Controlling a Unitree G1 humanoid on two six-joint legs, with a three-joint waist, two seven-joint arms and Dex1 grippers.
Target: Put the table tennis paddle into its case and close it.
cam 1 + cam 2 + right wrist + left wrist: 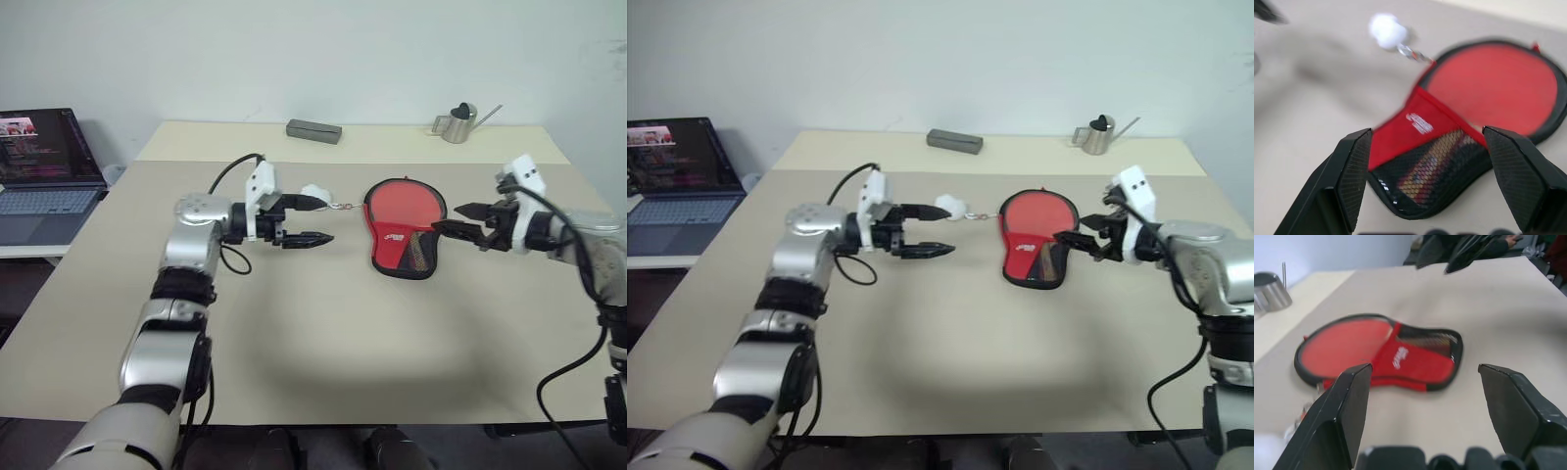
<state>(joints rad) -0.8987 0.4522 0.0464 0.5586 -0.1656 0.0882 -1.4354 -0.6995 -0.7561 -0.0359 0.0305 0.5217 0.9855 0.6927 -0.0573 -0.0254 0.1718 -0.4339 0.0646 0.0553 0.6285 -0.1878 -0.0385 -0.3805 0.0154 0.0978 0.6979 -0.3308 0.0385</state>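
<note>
On the beige counter (323, 333), the case (403, 241) is lying flat with the table tennis paddle (1498, 88) tucked inside, its handle showing through the mesh. Both hands are hovering released and empty: left hand (315, 222) beside the white pompom (313, 192), right hand (453, 219) just beside the case's handle end.

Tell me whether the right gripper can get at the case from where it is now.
Probably yes. The right gripper hangs open beside the case, its fingers pointing at the edge nearest it, with nothing between. The left gripper stands off on the far side, open, out of the way.
</note>
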